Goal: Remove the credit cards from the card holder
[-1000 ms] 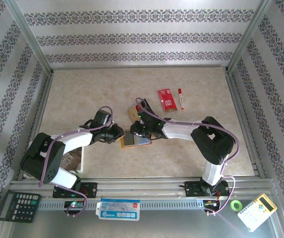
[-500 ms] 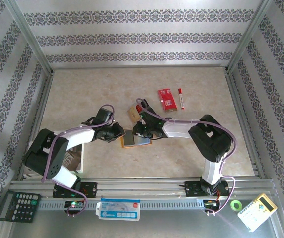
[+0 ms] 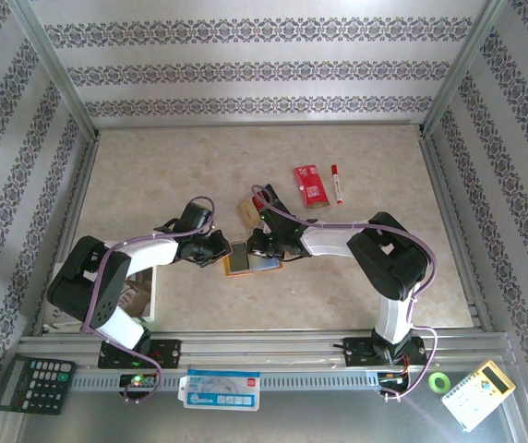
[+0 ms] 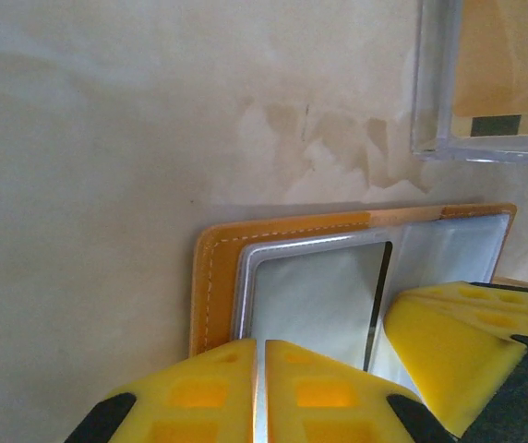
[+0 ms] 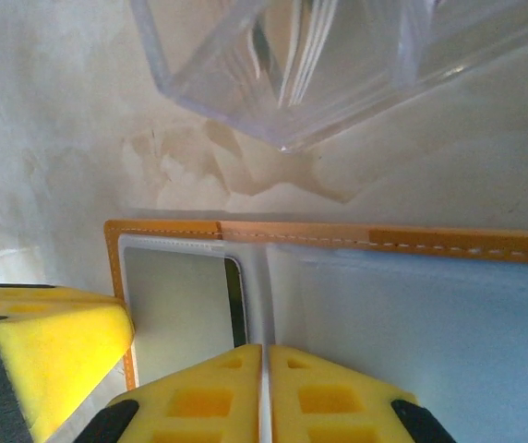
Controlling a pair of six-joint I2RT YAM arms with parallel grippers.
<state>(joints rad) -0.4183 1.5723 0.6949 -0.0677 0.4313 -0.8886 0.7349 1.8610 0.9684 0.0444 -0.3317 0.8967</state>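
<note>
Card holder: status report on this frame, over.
Grippers: left gripper and right gripper both pinched shut on pocket edges. Task item: card holder open flat, pockets up. Obstruction: clear box close behind, not blocking.

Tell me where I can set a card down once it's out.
Free: far-left table corner beyond the left arm; the near strip between the card holder and the front rail. Crowded: centre, where the left gripper and right gripper meet over the holder, and around the red packet and marker.
</note>
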